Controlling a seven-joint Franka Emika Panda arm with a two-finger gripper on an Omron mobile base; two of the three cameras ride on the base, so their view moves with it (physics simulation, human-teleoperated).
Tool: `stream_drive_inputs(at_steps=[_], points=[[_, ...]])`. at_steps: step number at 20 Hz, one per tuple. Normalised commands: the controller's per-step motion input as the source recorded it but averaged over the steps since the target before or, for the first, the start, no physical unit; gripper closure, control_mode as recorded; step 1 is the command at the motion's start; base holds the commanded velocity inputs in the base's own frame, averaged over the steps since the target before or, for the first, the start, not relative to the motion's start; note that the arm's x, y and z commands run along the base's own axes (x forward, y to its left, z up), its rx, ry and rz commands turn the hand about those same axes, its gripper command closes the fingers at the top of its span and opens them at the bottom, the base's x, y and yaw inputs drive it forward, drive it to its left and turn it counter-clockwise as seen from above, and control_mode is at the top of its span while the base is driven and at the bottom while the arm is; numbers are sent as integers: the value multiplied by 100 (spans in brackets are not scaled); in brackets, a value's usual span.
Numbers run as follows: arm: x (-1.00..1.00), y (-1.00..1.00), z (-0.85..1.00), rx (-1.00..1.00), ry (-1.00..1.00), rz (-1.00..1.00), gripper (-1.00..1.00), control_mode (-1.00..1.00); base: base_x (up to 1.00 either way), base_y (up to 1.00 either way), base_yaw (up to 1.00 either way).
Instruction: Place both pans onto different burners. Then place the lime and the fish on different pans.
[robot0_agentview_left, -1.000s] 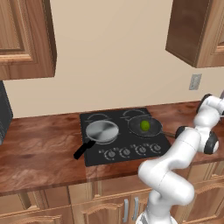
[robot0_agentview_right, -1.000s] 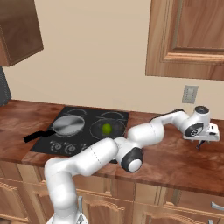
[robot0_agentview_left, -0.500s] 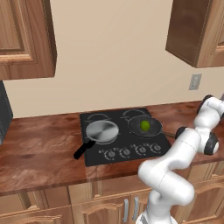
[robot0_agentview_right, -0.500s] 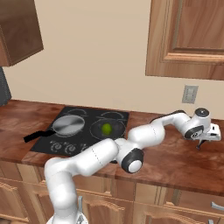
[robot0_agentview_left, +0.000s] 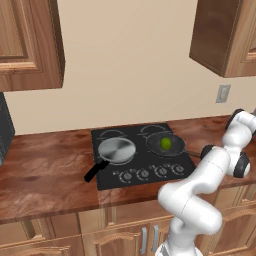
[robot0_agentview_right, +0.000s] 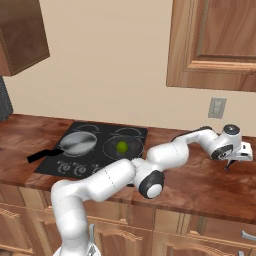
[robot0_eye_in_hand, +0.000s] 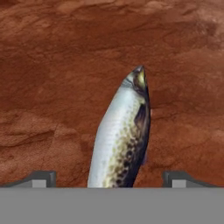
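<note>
Through the hand camera I see the fish (robot0_eye_in_hand: 120, 135) lying on the reddish-brown counter (robot0_eye_in_hand: 52, 87), silvery-white along one flank, dark and speckled along the other, its pointed head aimed away from me. Its tail end is cut off at the bottom of that view. My gripper (robot0_eye_in_hand: 109, 177) is released, a fingertip (robot0_eye_in_hand: 41, 178) on either side of the fish, not touching it. On the cooktop (robot0_agentview_left: 142, 157), the lime (robot0_agentview_left: 165, 144) sits in the dark pan (robot0_agentview_left: 165, 145); the silver pan (robot0_agentview_left: 117, 150) sits alongside on another burner.

Wood cabinets (robot0_agentview_left: 30, 45) hang above a reddish-brown counter (robot0_agentview_left: 45, 175) by a wall outlet (robot0_agentview_right: 217, 107).
</note>
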Motion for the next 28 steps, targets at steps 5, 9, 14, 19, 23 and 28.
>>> stream_drive_inputs(at_steps=[5,9,14,19,23,28], points=[[0,0,-20,1,0,0,100,-100,0,0,0],[0,0,-16,2,0,0,100,-100,0,0,0],[0,4,-7,0,0,0,100,-100,0,0,0],[-10,12,0,0,0,0,100,-100,0,0,0],[-25,26,0,0,0,0,100,-100,0,0,0],[-32,35,0,0,0,0,100,-100,0,0,0]])
